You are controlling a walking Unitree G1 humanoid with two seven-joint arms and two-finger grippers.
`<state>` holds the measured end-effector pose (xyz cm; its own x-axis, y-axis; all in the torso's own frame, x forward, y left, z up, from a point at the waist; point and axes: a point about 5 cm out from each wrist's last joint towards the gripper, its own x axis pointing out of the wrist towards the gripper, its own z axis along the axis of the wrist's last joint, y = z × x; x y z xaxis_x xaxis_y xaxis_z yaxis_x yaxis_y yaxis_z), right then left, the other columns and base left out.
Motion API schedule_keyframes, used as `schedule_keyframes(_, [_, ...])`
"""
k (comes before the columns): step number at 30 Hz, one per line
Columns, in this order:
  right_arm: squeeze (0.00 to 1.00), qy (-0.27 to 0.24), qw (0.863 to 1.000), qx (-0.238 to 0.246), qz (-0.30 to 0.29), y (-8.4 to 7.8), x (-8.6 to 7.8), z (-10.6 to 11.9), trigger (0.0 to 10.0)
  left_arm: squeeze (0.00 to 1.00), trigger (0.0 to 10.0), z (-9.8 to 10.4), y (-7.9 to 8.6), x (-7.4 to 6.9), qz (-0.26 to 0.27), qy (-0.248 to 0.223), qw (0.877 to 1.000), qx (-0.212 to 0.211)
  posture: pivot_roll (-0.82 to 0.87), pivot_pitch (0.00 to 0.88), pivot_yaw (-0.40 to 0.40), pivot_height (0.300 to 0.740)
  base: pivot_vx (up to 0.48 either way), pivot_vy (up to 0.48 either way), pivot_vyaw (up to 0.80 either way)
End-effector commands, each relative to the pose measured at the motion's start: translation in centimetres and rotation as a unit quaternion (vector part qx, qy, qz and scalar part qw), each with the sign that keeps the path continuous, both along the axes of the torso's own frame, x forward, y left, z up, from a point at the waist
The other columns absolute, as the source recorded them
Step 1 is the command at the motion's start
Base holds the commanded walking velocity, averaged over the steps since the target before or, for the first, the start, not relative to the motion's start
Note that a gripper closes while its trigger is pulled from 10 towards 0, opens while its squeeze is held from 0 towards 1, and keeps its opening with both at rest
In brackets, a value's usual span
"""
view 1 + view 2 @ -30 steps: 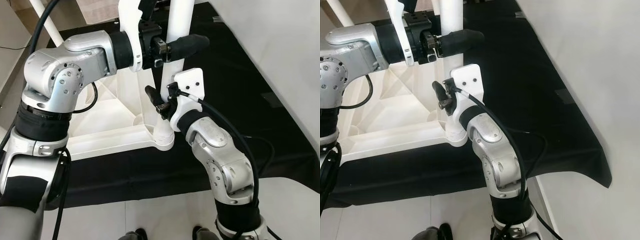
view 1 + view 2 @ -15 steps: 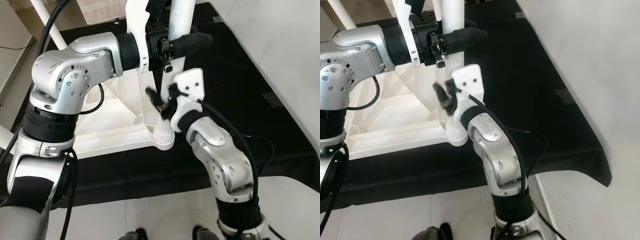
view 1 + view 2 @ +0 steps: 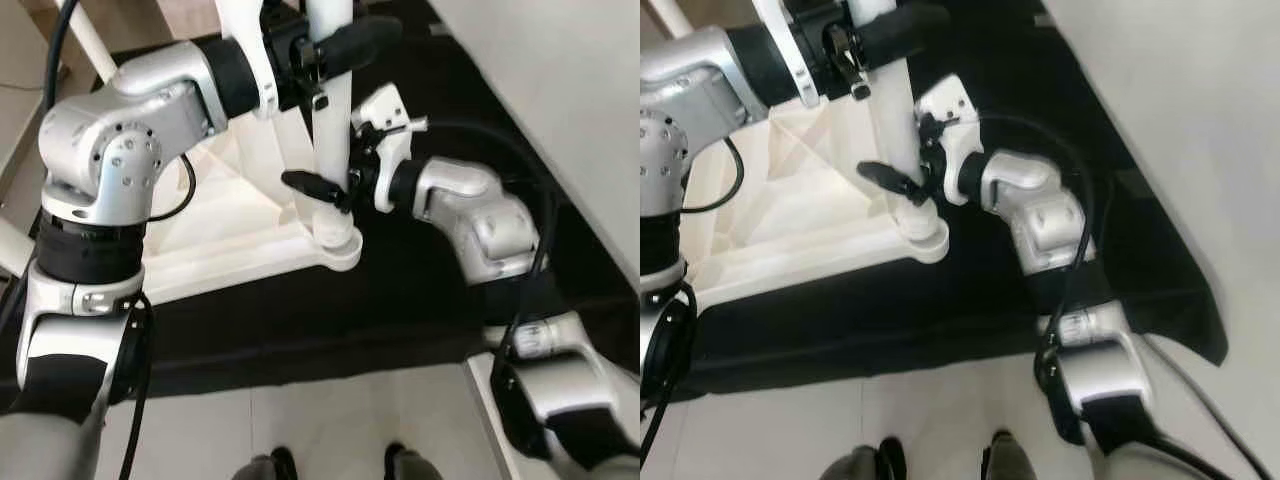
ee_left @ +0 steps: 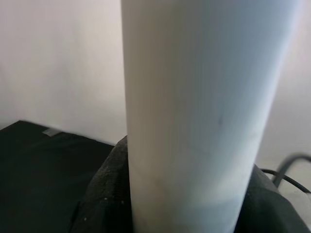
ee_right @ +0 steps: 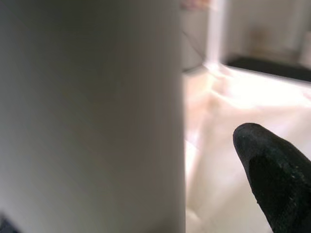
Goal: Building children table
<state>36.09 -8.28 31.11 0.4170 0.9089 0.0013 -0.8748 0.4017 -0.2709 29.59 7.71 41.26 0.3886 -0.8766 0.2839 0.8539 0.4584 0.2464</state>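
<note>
Now seating the leg upright in the corner socket of the upturned tabletop: right gripper open low at it, left gripper clamped higher; next, probably pressing straight down

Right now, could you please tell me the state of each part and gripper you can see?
Table leg: upright, its foot set in the corner socket.
Tabletop: upside down on the black cloth.
Left gripper: shut on the table leg, high up.
Right gripper: at the leg's base, just above the socket; one finger stands apart from the leg.
</note>
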Motion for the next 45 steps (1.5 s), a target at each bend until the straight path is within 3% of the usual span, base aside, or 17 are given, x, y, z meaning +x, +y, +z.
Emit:
schedule_keyframes(1, [0.00, -0.022, 0.997, -0.013, 0.078, 2.1, -0.8, 0.6, 10.0, 0.00, 0.0, -0.6, -2.5, -1.7, -0.091, 0.004, 0.995, 0.030, -0.05, 0.231, 0.089, 0.740, 0.000, 0.000, 0.00])
schedule_keyframes(4, [0.00, -0.022, 0.986, -0.029, 0.163, 2.3, -1.0, 0.7, 10.0, 0.00, 0.0, -0.5, -2.5, -2.1, -0.094, 0.002, 0.995, 0.029, -0.05, 0.232, 0.090, 0.740, 0.000, 0.000, 0.00])
schedule_keyframes(10, [0.00, 0.014, 0.967, -0.031, 0.253, 2.1, -0.7, 0.6, 10.0, 0.00, 0.0, 0.2, -2.0, -2.8, -0.109, -0.015, 0.994, 0.016, -0.04, 0.230, 0.080, 0.740, 0.000, 0.000, 0.00])
schedule_keyframes(14, [0.00, 0.021, 0.962, -0.039, 0.268, 2.2, -0.8, 0.4, 10.0, 0.00, 0.0, 0.6, -1.8, -3.0, -0.119, -0.025, 0.992, 0.011, -0.05, 0.227, 0.075, 0.740, 0.000, 0.000, 0.00])
schedule_keyframes(18, [0.00, 0.034, 0.954, -0.093, 0.284, 3.4, -1.2, -1.1, 10.0, 0.00, 0.0, 2.3, -1.4, -3.9, -0.177, -0.061, 0.982, -0.015, -0.06, 0.220, 0.070, 0.740, 0.000, 0.000, 0.00])
schedule_keyframes(22, [0.00, 0.043, 0.947, -0.077, 0.309, 4.0, -1.8, -1.2, 10.0, 0.00, 0.0, 2.5, -1.5, -4.2, -0.200, -0.076, 0.977, -0.016, -0.07, 0.217, 0.070, 0.740, 0.000, 0.000, 0.00])
schedule_keyframes(23, [0.00, 0.047, 0.943, -0.068, 0.322, 4.2, -2.2, -1.2, 7.7, 0.00, 0.0, 2.5, -1.6, -4.3, -0.212, -0.081, 0.974, -0.011, -0.07, 0.216, 0.074, 0.740, 0.000, 0.000, 0.00])
schedule_keyframes(24, [0.00, 0.047, 0.943, -0.068, 0.322, 4.2, -2.2, -1.2, 7.7, 0.00, 0.0, 2.5, -1.6, -4.3, -0.212, -0.081, 0.974, -0.011, -0.07, 0.216, 0.074, 0.740, 0.000, 0.000, 0.00])
schedule_keyframes(25, [0.00, 0.051, 0.941, -0.062, 0.327, 4.4, -2.5, -1.3, 2.9, 0.00, 0.0, 2.4, -1.7, -4.4, -0.220, -0.082, 0.972, -0.003, -0.07, 0.216, 0.074, 0.740, 0.000, 0.000, 0.00])
schedule_keyframes(28, [0.00, 0.055, 0.941, -0.059, 0.329, 4.6, -2.6, -1.4, 2.9, 0.00, 0.0, 2.3, -1.8, -4.4, -0.227, -0.082, 0.970, 0.005, -0.07, 0.216, 0.074, 0.740, 0.000, 0.000, 0.00])
schedule_keyframes(29, [0.00, 0.055, 0.942, -0.054, 0.326, 4.5, -2.7, -1.5, 0.0, 0.00, 0.0, 2.3, -1.9, -4.4, -0.232, -0.081, 0.969, 0.008, -0.08, 0.212, 0.079, 0.740, 0.000, 0.000, 0.00])
schedule_keyframes(45, [0.00, 0.063, 0.958, -0.057, 0.275, 3.8, -2.5, -1.4, 0.0, 0.00, 0.0, 1.4, -1.5, -3.9, -0.251, -0.087, 0.964, 0.021, -0.09, 0.199, 0.078, 0.740, 0.000, 0.000, 0.00])
